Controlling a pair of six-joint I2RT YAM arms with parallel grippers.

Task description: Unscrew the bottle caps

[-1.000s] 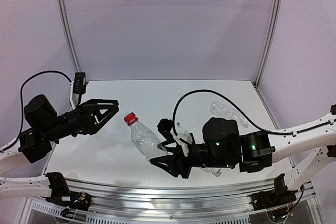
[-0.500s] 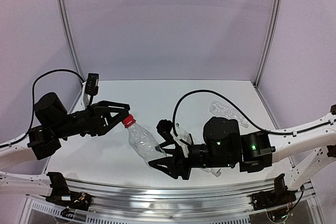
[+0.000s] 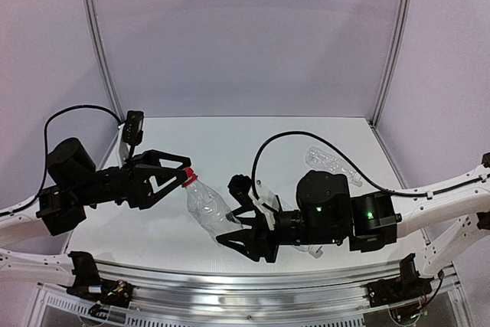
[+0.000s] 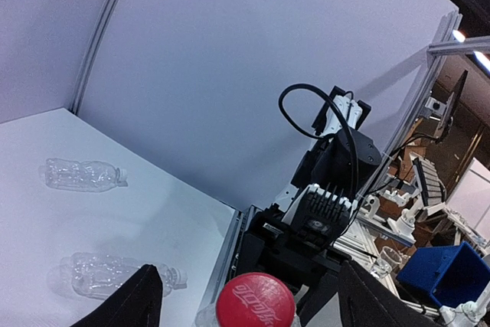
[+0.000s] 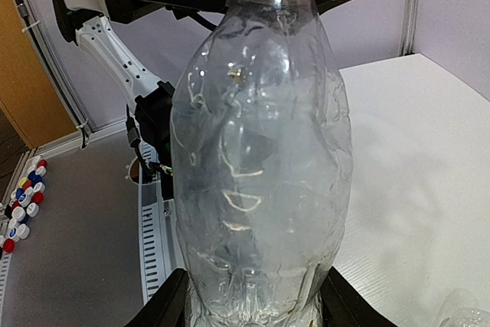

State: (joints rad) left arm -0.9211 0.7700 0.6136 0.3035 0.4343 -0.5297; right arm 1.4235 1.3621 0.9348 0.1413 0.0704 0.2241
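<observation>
left fingers (image 4: 145, 300) are spread and straddle the red cap (image 4: 255, 302). cap sits between them with a visible gap each side, no contact as far as the left wrist view shows

right fingers (image 5: 170, 305) are pinching the clear bottle (image 5: 260, 151) low on its body, one each side near the base. bottle is off the worktop (image 3: 230, 135), tilted, neck pointing away from the right fingers and toward the left ones

handling, my read:
- **bottle:** empty thin-wall PET, very light. body is soft and will dent or twist under torque, and it's smooth enough to spin inside the right fingers
- **cap:** small, stiff hard plastic, the only part that takes a firm pinch
- **where to grip:** on the cap's side wall, fingers opposite each other and centred on the cap axis, not down on the neck

risk: bottle turns with the cap instead of the cap breaking loose

two more clear bottles (image 4: 80, 174) lie on the worktop beyond the left fingers, well apart from them. can't tell if they're capped
</observation>
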